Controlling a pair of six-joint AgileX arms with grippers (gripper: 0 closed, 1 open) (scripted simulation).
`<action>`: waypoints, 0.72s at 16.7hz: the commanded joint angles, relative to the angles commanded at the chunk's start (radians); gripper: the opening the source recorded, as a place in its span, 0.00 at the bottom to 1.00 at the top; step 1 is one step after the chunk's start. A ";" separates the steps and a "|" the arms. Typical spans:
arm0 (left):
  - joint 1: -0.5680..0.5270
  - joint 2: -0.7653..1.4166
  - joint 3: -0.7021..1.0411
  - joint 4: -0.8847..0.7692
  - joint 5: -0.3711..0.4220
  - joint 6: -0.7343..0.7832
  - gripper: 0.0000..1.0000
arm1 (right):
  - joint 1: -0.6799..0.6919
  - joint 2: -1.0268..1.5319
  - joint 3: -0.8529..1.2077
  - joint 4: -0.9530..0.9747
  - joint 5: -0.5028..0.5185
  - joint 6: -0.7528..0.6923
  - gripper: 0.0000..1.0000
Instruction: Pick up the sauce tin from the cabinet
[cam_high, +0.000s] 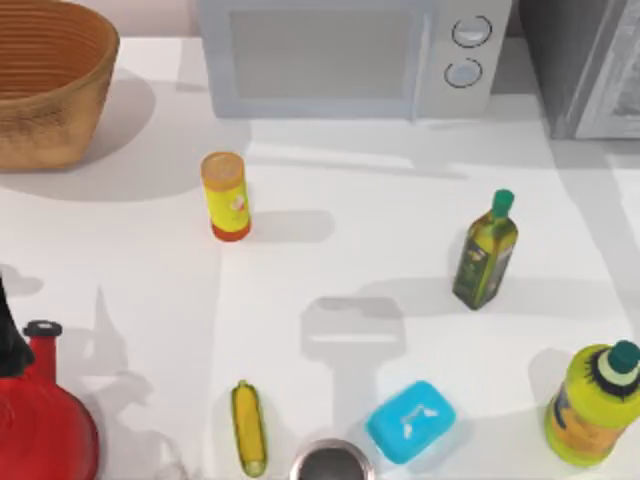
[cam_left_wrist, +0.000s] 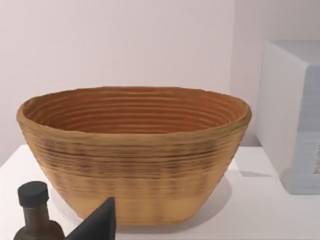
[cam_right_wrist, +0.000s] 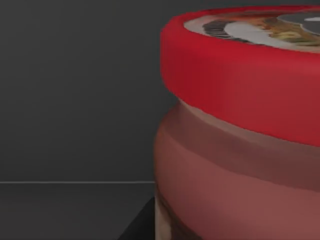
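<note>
The sauce tin (cam_right_wrist: 240, 130) looms very close in the right wrist view, with a red rim, a light patterned top and a reddish side. It stands on a dark floor before a dark wall, inside the cabinet (cam_high: 585, 65), the grey unit at the top view's back right. A dark part of my right gripper (cam_right_wrist: 142, 225) shows beside the tin's base. My left arm (cam_high: 8, 340) is parked at the table's left edge, and a dark tip of the left gripper (cam_left_wrist: 100, 222) points toward the basket.
On the table stand a wicker basket (cam_high: 45, 80), a white microwave (cam_high: 340, 55), a yellow canister (cam_high: 226, 195), an olive oil bottle (cam_high: 485, 250), a yellow-green bottle (cam_high: 592, 405), a red kettle (cam_high: 40, 420), a corn cob (cam_high: 248, 428), a blue box (cam_high: 410, 422) and a metal cup (cam_high: 330, 462).
</note>
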 joint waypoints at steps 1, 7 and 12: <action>0.000 0.000 0.000 0.000 0.000 0.000 1.00 | 0.000 0.000 0.000 0.000 0.000 0.000 0.47; 0.000 0.000 0.000 0.000 0.000 0.000 1.00 | 0.000 0.000 0.000 0.000 0.000 0.000 0.02; 0.000 0.000 0.000 0.000 0.000 0.000 1.00 | 0.000 0.000 0.000 0.000 0.000 0.000 0.00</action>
